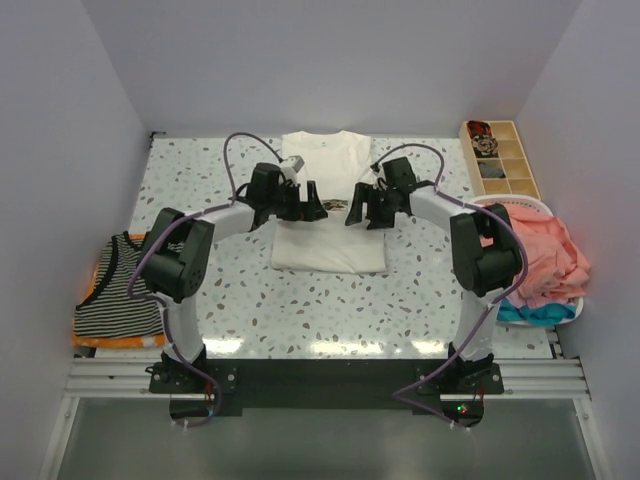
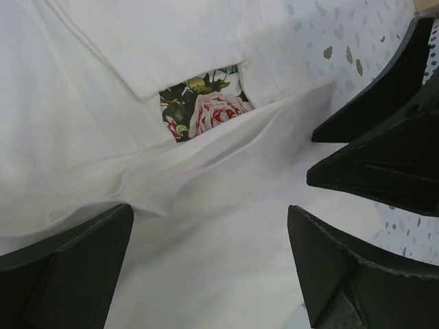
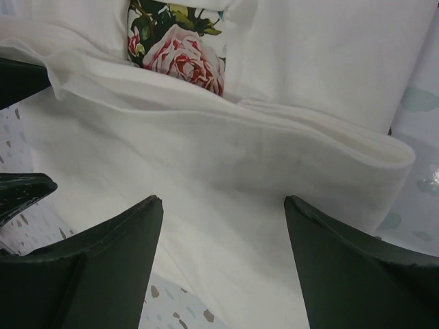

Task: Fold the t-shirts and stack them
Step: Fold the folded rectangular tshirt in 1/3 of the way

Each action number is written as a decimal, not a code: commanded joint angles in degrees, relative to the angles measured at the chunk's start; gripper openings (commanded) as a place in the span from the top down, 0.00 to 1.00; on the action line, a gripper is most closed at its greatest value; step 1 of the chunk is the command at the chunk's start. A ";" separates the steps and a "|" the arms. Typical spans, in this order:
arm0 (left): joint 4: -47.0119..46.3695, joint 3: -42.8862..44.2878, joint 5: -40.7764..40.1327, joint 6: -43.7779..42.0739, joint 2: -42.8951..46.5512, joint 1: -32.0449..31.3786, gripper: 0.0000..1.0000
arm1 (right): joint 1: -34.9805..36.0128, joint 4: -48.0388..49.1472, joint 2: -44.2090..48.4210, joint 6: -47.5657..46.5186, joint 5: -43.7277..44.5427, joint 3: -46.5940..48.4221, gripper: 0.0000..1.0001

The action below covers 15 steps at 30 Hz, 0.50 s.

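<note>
**Grippers open above the cream t-shirt [image 1: 328, 250]: handling notes**

Left gripper [image 2: 209, 209] and right gripper [image 3: 223, 199] both stand with jaws spread and nothing between them. They face each other just above the garment's midline. The shirt lies flat at the centre of the table [image 1: 300, 310], collar away from the arm bases. Its sides are turned in to form a narrow panel, and a flap partly covers the rose print [image 2: 206, 113].

Handling: expect light, limp cloth with no stiffness. It will likely sag, drag and unfold if lifted by one layer. The layered fold edge [image 3: 329, 140] is thick and rounded. Take hold there, or at the hem corners nearest the bases. Pinch all layers together, one gripper per side, and move both at an equal pace. Whether the fingertips touch the cloth cannot be told from these views. The smooth table probably lets the cloth slide.
</note>
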<state>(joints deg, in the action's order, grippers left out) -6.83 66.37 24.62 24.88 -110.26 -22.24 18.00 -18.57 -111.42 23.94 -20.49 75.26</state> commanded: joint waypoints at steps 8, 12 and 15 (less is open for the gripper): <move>-3.19 6.41 -6.59 -7.04 -4.00 2.11 0.00 | -0.07 2.92 -2.76 -3.11 6.51 8.06 0.22; -4.67 3.34 -13.97 -8.27 -0.41 2.90 0.00 | -0.68 2.84 0.31 -5.57 11.34 8.32 0.21; -6.26 -1.23 -20.13 -9.06 5.30 3.34 0.00 | -1.39 2.57 3.92 -6.45 14.25 6.74 0.20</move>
<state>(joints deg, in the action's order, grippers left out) -8.16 69.12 14.13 18.85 -113.08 -19.99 17.74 -17.63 -114.80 20.36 -12.27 81.52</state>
